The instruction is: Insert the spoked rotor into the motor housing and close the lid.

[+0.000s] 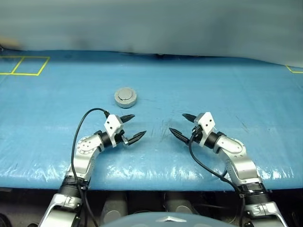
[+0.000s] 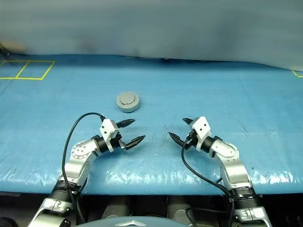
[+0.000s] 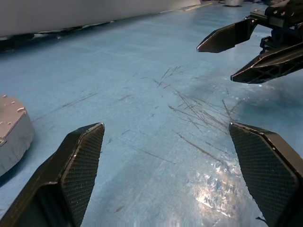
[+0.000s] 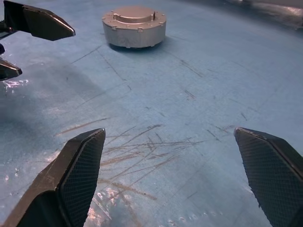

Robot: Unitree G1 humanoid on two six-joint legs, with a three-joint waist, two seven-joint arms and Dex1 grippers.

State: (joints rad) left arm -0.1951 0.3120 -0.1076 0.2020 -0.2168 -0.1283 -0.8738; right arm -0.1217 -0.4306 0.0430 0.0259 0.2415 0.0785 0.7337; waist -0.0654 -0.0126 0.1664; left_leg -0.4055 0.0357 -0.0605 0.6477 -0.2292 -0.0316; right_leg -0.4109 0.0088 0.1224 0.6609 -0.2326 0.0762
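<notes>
Housing: the grey round housing [image 1: 126, 97] sits on the blue table [image 1: 227, 90], shut, its lid [image 4: 134, 13] flat on top with a plain grey raised disc in the middle.
Where it lies: toward the far side from the two grippers, a little to the robot's left of the middle, apart from both.
Left gripper: the left gripper [image 1: 134, 126] hangs low over the table, pointing inward to the right, fingers spread wide, nothing between them.
Right gripper: the right gripper [image 1: 182, 125] faces it from the other side, pointing inward to the left, fingers likewise spread wide and empty.
Between them: a bare patch of the blue cover, marked with fine scratches [image 3: 199, 113].
Table: glossy blue cover; yellow tape lines [image 1: 23, 66] at the far left corner and another bit at the far right edge.
</notes>
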